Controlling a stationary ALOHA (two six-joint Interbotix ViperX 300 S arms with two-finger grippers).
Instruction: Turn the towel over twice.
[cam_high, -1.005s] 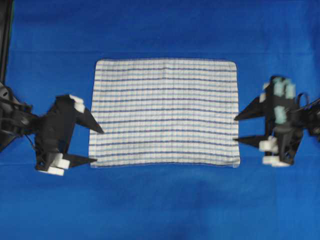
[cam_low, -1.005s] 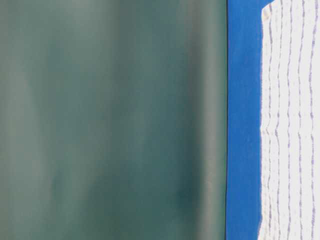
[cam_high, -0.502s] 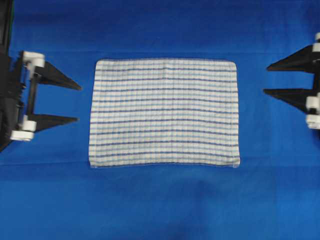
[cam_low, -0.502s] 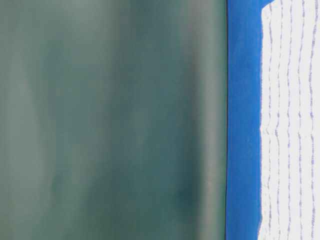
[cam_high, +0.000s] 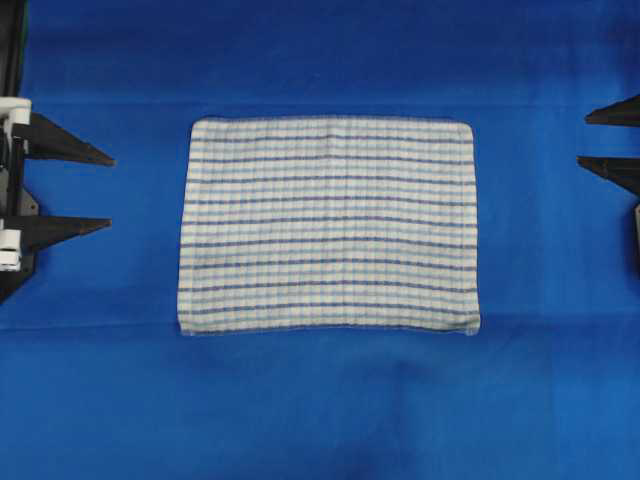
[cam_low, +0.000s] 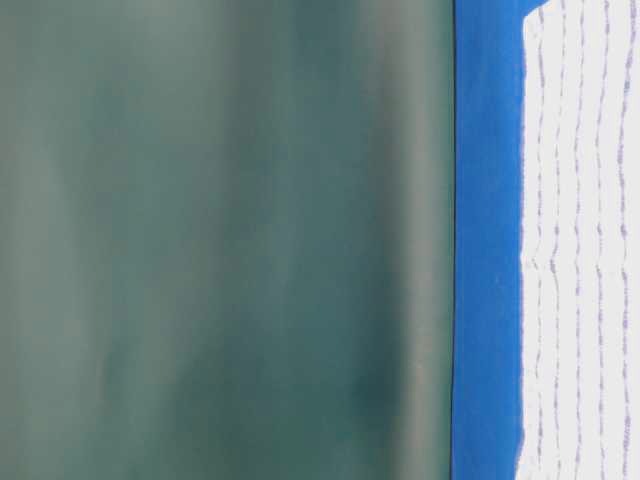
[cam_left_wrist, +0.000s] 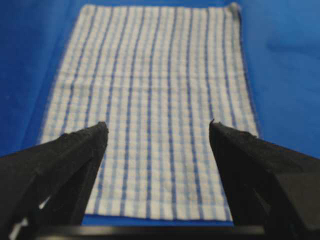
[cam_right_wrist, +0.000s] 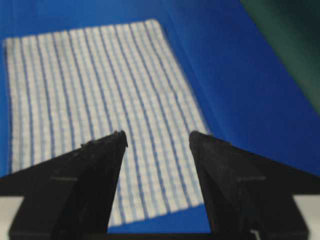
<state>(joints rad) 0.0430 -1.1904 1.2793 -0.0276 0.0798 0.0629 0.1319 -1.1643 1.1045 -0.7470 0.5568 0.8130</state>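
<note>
The jaws of both grippers stand wide apart and they hold nothing. The towel (cam_high: 329, 226) lies flat and fully spread in the middle of the large blue cloth (cam_high: 330, 400), with its stripes running across from one gripper's side to the other in the overhead view. Its four corners are all laid out and no edge is folded over. The left gripper (cam_high: 100, 190) is at the left of the towel, well apart from its short edge, with the two black fingers pointing toward it. The right gripper (cam_high: 592, 138) is at the opposite side of the towel, also well apart from the edge, and its fingers point toward the towel too. From the left wrist camera the towel (cam_left_wrist: 150, 115) is seen between the two dark fingers (cam_left_wrist: 75, 160), lying beyond them. In the table-level view one edge of the towel (cam_low: 580, 250) lies on the blue cloth (cam_low: 485, 250), and behind it there is a plain dark green wall (cam_low: 220, 240).
</note>
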